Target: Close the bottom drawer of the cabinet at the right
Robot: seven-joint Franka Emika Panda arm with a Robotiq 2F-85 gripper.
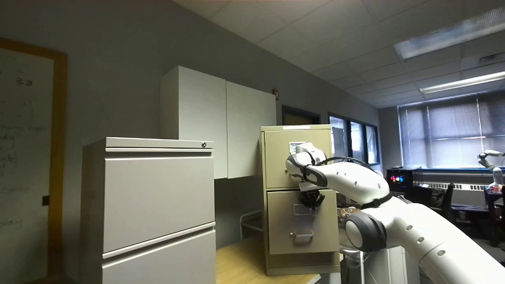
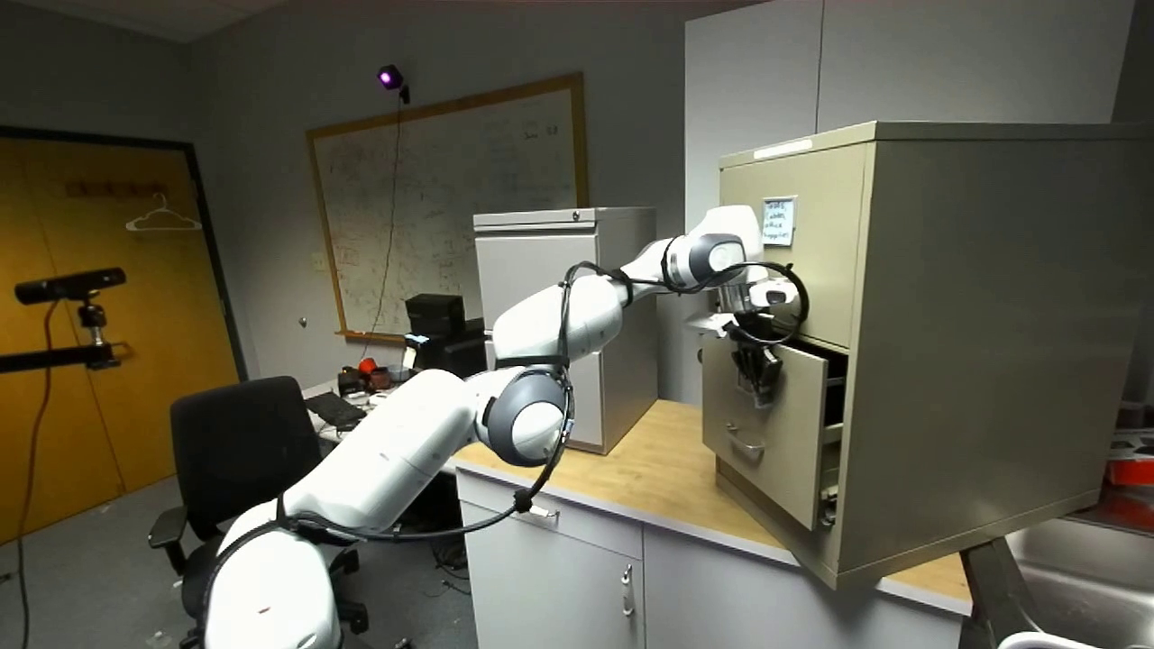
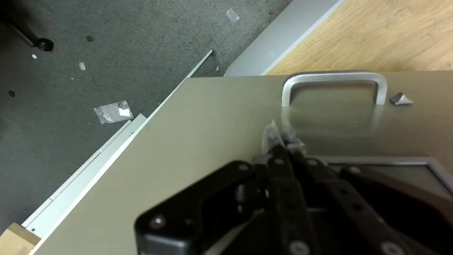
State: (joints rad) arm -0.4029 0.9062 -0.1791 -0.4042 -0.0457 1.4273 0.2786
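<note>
The tan cabinet (image 1: 302,269) stands on the counter; its side panel faces the camera in an exterior view (image 2: 983,342). Its bottom drawer (image 1: 281,227) is partly pulled out; a gap and the drawer's inside show beside its front (image 2: 793,442). The silver handle (image 1: 303,236) is low on the drawer front and also shows in the wrist view (image 3: 334,76). My gripper (image 1: 314,212) points down in front of the drawer's upper part, above the handle. In the wrist view its fingertips (image 3: 283,136) are together, with nothing visible between them. I cannot tell whether they touch the front.
A pale grey cabinet (image 1: 158,201) stands beside the tan one, on the wooden counter (image 2: 658,469). White wall cupboards (image 1: 203,122) hang behind. The tan cabinet's upper drawer (image 1: 278,157) is shut, close to my wrist. A metal sink (image 2: 1082,577) is past the counter's end.
</note>
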